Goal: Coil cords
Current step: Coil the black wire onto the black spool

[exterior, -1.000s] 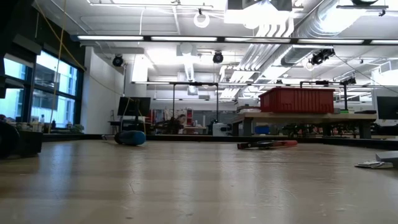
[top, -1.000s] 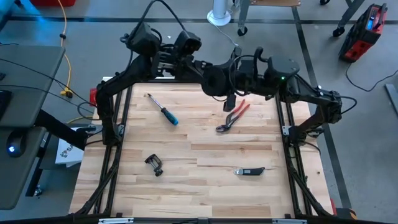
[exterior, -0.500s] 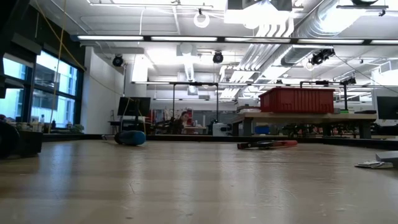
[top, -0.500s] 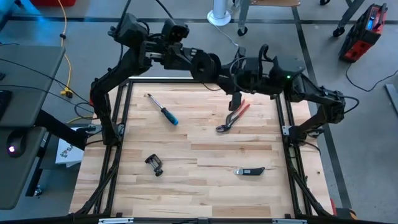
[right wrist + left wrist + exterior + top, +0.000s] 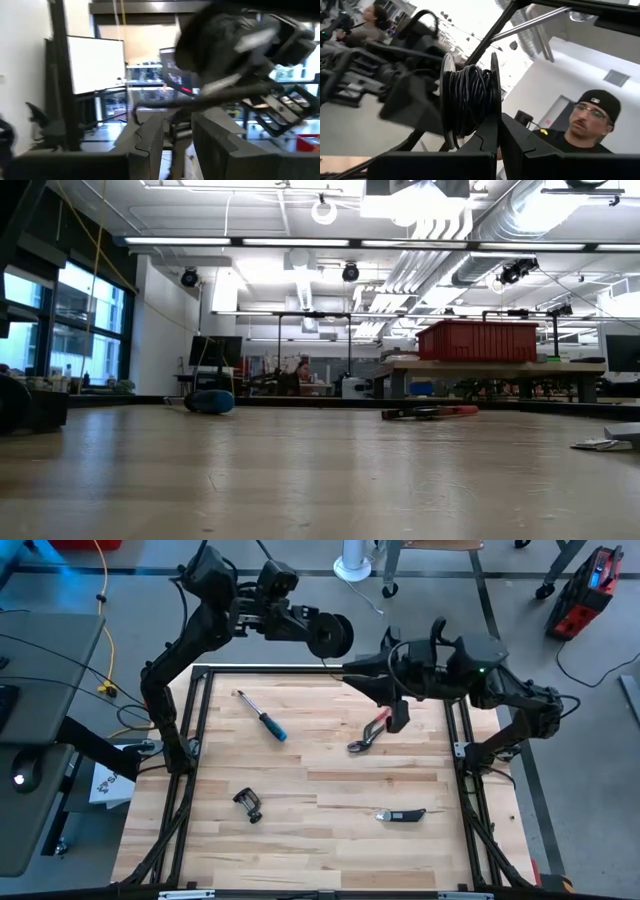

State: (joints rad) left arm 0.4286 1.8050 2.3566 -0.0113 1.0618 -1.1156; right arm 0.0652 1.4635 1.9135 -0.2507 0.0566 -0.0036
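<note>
The left gripper (image 5: 497,131) clamps the round black reel (image 5: 470,102) (dark cord wound tight); right gripper (image 5: 177,137) parted

Lighting: bright, even overhead; ceiling strip lights (image 5: 190,241) flare in low view; soft shadows on wooden table (image 5: 330,790). Left wrist background overexposed white. Right wrist view motion-blurred throughout; low-view foreground tabletop soft

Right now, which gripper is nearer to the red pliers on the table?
Right. The right gripper hangs high above the red pliers. The left gripper is raised past the table's far edge, holding the reel.
</note>
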